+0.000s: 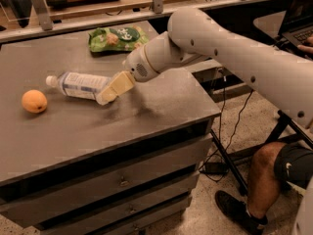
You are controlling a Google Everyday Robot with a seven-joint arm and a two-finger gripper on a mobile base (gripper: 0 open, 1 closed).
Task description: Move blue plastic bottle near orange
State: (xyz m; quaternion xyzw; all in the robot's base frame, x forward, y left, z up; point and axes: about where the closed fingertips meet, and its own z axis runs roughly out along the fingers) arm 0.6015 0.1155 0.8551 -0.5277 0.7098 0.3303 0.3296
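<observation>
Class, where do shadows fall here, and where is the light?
Camera view: a soft shadow lies on the table under the arm and the gripper, at the base of the blue plastic bottle; the orange is bright on top, so light is likely overhead.
</observation>
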